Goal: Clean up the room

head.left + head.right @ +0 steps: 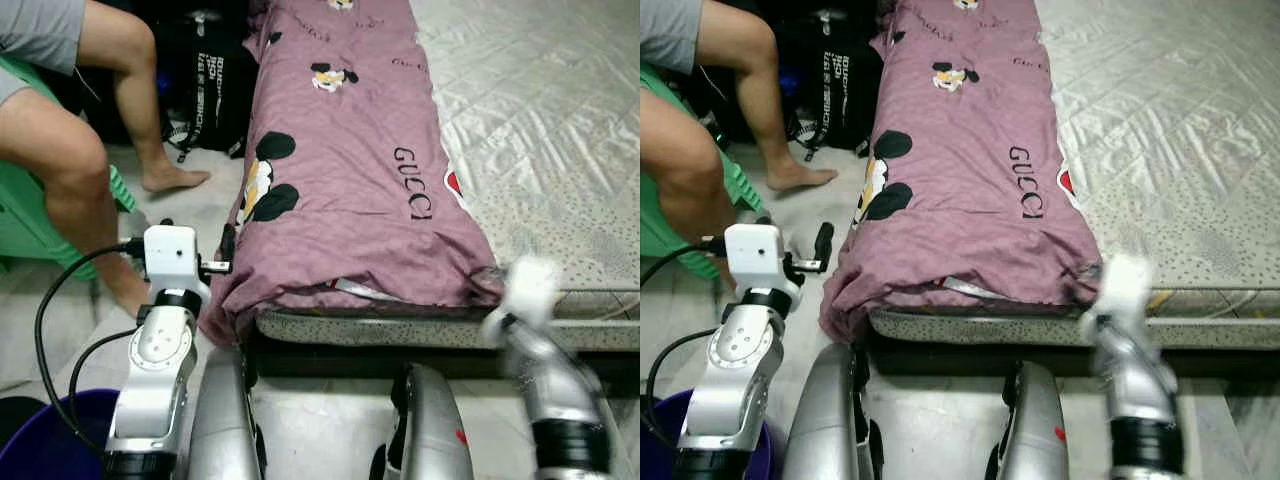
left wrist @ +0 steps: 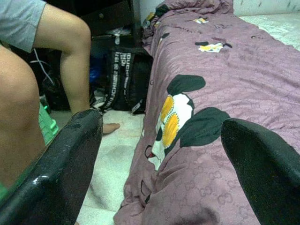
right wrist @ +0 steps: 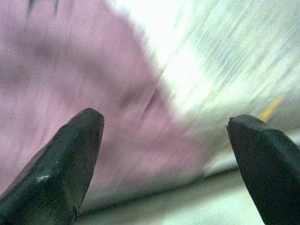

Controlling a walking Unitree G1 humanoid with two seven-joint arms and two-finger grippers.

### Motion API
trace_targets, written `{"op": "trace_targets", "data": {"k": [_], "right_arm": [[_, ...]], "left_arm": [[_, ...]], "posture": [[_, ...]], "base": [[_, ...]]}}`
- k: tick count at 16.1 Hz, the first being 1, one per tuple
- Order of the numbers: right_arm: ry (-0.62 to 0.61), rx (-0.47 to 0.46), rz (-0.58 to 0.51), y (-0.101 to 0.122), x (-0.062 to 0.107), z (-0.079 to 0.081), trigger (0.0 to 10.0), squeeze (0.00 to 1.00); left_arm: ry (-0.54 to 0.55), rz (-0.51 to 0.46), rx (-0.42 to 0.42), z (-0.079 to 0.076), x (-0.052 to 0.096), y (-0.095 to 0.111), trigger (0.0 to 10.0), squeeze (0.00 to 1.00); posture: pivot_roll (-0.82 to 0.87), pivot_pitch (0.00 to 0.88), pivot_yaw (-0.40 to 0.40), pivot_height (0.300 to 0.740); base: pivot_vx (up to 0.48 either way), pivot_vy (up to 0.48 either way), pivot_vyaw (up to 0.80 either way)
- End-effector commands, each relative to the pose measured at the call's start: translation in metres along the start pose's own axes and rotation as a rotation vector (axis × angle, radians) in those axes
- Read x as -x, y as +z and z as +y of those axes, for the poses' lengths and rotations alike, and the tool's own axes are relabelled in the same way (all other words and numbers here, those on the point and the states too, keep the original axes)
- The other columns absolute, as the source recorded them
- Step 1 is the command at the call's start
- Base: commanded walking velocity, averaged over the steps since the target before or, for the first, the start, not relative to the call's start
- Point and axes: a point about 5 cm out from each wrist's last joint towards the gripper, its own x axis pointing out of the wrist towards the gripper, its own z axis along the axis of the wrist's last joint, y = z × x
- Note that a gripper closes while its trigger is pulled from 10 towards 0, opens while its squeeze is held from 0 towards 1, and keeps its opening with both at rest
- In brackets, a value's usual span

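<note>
A bed (image 1: 560, 150) with a pale quilted mattress cover runs away from the robot, its far end cut off by the top of the head views. Along the bed's left edge lies a long purple blanket (image 1: 350, 170) printed with cartoon mice and lettering, its near end bunched and drooping over the corner toward the tiled floor (image 1: 215, 190).

The left gripper (image 2: 161, 136) is raised just beside that hanging corner, fingers spread wide with nothing between them; in the head views its fingers are mostly hidden behind the white wrist block. The right gripper (image 3: 166, 140) is up at the foot of the bed near the blanket's right corner, also spread wide and empty. That arm is badly smeared in every picture, so whether it touches the cloth cannot be told.

At the left a person's bare legs (image 1: 70, 170) rest by a green chair (image 1: 25, 225), with a black bag (image 1: 210, 90) behind. A blue bin (image 1: 50, 440) is half cut off at the bottom corner.
</note>
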Motion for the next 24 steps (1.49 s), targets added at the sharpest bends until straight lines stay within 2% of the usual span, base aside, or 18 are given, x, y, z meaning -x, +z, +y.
{"op": "trace_targets", "data": {"k": [1,2,3,4,5,7,9,10,12,14,16,18,19,20,21,22,24], "right_arm": [[-0.076,0.055,-0.154,0.029,0.003,-0.004,10.0,0.0],[-0.08,0.059,-0.176,0.033,0.003,-0.005,10.0,0.0],[-0.092,0.081,-0.251,0.048,0.004,-0.003,10.0,0.0],[-0.074,0.077,-0.333,0.064,0.006,0.005,10.0,0.0],[-0.004,0.017,-0.344,0.069,0.005,0.022,10.0,0.0],[0.113,-0.067,-0.291,0.061,0.001,0.049,10.0,0.0],[0.277,-0.133,-0.185,0.05,-0.009,0.089,10.0,0.0],[0.293,-0.135,-0.187,0.051,-0.01,0.093,10.0,0.0],[0.332,-0.164,-0.186,0.056,-0.016,0.116,10.0,0.0],[0.393,-0.219,-0.16,0.054,-0.012,0.153,10.0,0.0],[0.463,-0.221,-0.105,0.041,-0.004,0.185,10.0,0.0],[0.442,-0.237,0.004,0.018,-0.003,0.194,10.0,0.0],[0.395,-0.229,0.067,0.004,-0.006,0.19,10.0,0.0],[0.32,-0.246,0.122,-0.008,-0.013,0.174,10.0,0.0],[0.295,-0.252,0.123,-0.009,-0.017,0.167,10.0,0.0],[0.228,-0.255,0.104,-0.009,-0.026,0.146,10.0,0.0],[0.182,-0.27,0.082,-0.005,-0.034,0.13,10.0,0.0]], "left_arm": [[-0.003,0.001,-0.007,0.001,0.003,0.001,10.0,0.0],[-0.004,0.001,-0.007,0.001,0.004,0.001,10.0,0.0],[-0.004,0.003,-0.007,0.001,0.006,0.001,10.0,0.0],[-0.004,0.007,-0.008,0.001,0.008,0.001,10.0,0.0],[-0.003,0.014,-0.008,0.001,0.01,0.0,10.0,0.0],[-0.005,0.016,-0.003,-0.002,0.012,0.001,10.0,0.0],[-0.02,0.012,0.011,-0.009,0.014,0.006,10.0,0.0],[-0.022,0.01,0.012,-0.009,0.016,0.008,10.0,0.0],[-0.016,0.032,0.01,-0.006,0.027,0.006,10.0,0.0],[-0.02,0.049,0.006,-0.006,0.034,0.006,10.0,0.0],[-0.032,0.057,0.009,-0.01,0.036,0.008,10.0,0.0],[-0.042,0.06,0.009,-0.013,0.038,0.01,10.0,0.0],[-0.044,0.066,0.007,-0.012,0.039,0.01,10.0,0.0],[-0.042,0.074,0.004,-0.01,0.039,0.009,10.0,0.0],[-0.042,0.075,0.003,-0.01,0.039,0.009,10.0,0.0],[-0.042,0.078,0.002,-0.01,0.038,0.009,10.0,0.0],[-0.043,0.077,0.003,-0.011,0.036,0.009,10.0,0.0]], "posture": [[0.08,0.097,0.001,0.542],[0.08,0.097,0.001,0.542],[0.09,0.106,0.001,0.542],[0.09,0.114,0.001,0.542],[0.09,0.119,0.001,0.542],[0.1,0.136,0.003,0.542],[0.14,0.173,-0.001,0.542],[0.14,0.177,-0.002,0.542],[0.17,0.218,-0.002,0.542],[0.19,0.23,0.002,0.542],[0.21,0.243,0.01,0.542],[0.22,0.249,0.013,0.542],[0.22,0.25,0.014,0.542],[0.22,0.253,0.019,0.542],[0.22,0.251,0.02,0.542],[0.21,0.248,0.022,0.542],[0.21,0.241,0.024,0.542]], "base": [[0.0,0.0,0.0],[0.0,0.0,0.0],[0.0,0.0,0.0],[0.0,0.0,0.0],[0.0,0.0,0.0],[0.0,0.0,0.0],[0.0,0.0,0.0],[0.0,0.0,0.0],[0.0,0.0,0.0],[0.0,0.0,0.0],[0.0,0.0,0.0],[0.0,0.0,0.0],[0.0,0.0,0.0],[0.0,0.0,0.0],[0.0,0.0,0.0],[0.0,0.0,0.0],[0.0,0.0,0.0]]}}
